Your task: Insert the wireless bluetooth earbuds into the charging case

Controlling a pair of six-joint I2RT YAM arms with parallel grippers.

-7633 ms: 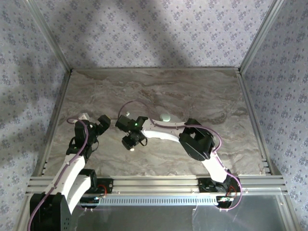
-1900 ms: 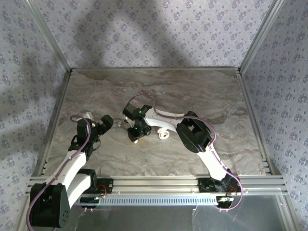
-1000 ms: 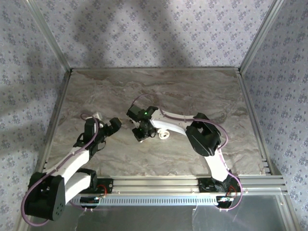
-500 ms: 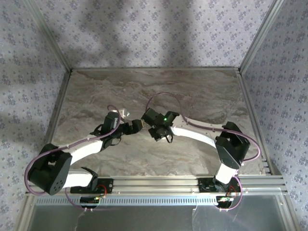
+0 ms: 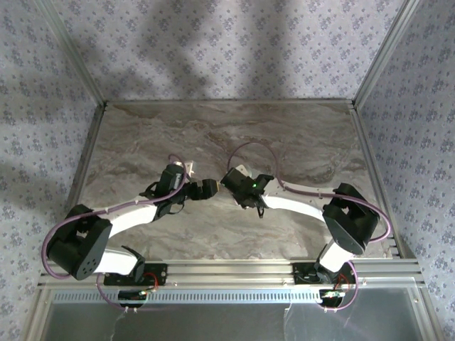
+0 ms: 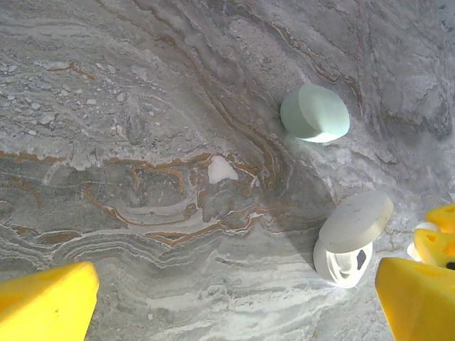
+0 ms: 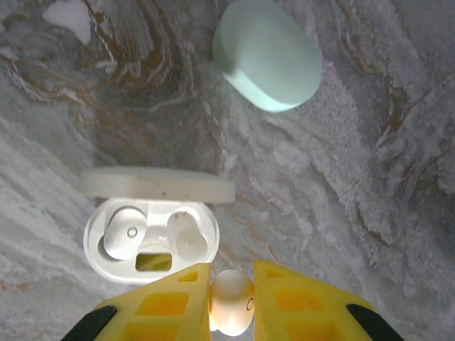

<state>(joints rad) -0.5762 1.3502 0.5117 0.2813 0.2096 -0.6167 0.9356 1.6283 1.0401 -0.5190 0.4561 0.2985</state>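
The white charging case [image 7: 151, 245] lies open on the marble with its lid [image 7: 156, 186] raised. One earbud [image 7: 124, 231] sits in its left socket; the right socket [image 7: 186, 238] holds nothing. My right gripper [image 7: 232, 275] is shut on a second white earbud [image 7: 231, 304], just above and right of the case's near rim. In the left wrist view the same open case [image 6: 352, 240] lies at the right, beside the left gripper's right finger [image 6: 419, 298]. The left gripper [image 6: 237, 288] is open over bare marble. From above, the left gripper [image 5: 205, 187] and right gripper [image 5: 250, 197] nearly meet mid-table.
A closed pale green oval case [image 7: 266, 53] [image 6: 315, 114] lies just beyond the white one. A small white fleck [image 6: 221, 169] marks the marble table [image 5: 298, 142]. Metal rails and patterned walls enclose the table.
The left arm has swung toward the middle of the table. The left gripper moved right, close to the right gripper, which shifted right and now holds an earbud.
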